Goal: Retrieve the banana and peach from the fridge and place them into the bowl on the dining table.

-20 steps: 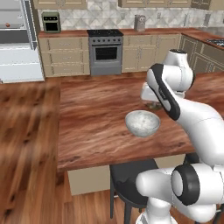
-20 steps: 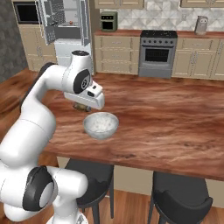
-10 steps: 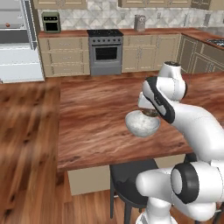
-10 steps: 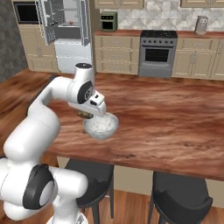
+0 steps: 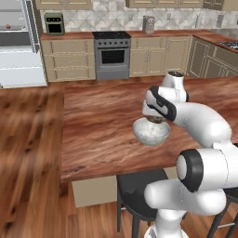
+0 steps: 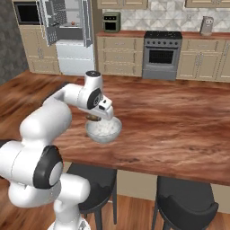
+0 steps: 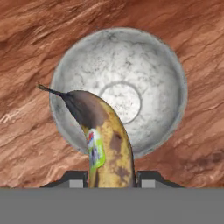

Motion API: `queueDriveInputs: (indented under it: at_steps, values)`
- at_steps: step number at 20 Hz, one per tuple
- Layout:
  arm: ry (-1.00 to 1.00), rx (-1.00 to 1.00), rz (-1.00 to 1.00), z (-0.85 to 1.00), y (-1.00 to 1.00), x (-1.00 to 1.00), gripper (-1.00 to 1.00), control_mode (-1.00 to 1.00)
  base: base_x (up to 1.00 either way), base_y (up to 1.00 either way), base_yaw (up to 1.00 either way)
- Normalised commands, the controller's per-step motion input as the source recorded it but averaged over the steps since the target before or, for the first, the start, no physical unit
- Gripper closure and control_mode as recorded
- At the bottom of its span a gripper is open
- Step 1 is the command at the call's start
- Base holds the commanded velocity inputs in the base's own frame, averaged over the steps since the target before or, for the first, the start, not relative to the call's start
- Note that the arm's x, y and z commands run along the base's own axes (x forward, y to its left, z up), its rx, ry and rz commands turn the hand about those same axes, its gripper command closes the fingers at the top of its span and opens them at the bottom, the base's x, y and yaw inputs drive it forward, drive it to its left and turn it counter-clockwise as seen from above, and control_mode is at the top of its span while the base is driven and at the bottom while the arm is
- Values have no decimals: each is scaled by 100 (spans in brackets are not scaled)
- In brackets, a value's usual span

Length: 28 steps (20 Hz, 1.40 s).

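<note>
Gripper [image 7: 111, 177] now lower, directly over bowl [image 7: 144, 57], clamped part-open on banana [image 7: 105, 140]

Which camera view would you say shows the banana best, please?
The hand view: the banana fills its lower centre, held in the gripper above the bowl. Both base views show just a dark sliver under the hand.

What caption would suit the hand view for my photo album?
End effector holding a spotted banana over an empty grey bowl on the wooden dining table.
</note>
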Motion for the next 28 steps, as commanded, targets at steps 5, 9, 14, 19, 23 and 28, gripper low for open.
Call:
queueDriveInputs:
  at_steps: [5, 9, 14, 19, 23, 28]
  values:
    - [0, 0, 0, -26, -3, 56, 100, -100, 0, 0, 0]
    - [0, 0, 0, -32, -1, 37, 100, -100, 0, 0, 0]
    - [0, 0, 0, -37, 0, 18, 100, -100, 0, 0, 0]
    - [0, 0, 0, -37, -6, 26, 100, -100, 0, 0, 0]
    - [0, 0, 0, -32, -17, 32, 100, -100, 0, 0, 0]
    - [0, 0, 0, -22, -16, 29, 100, -100, 0, 0, 0]
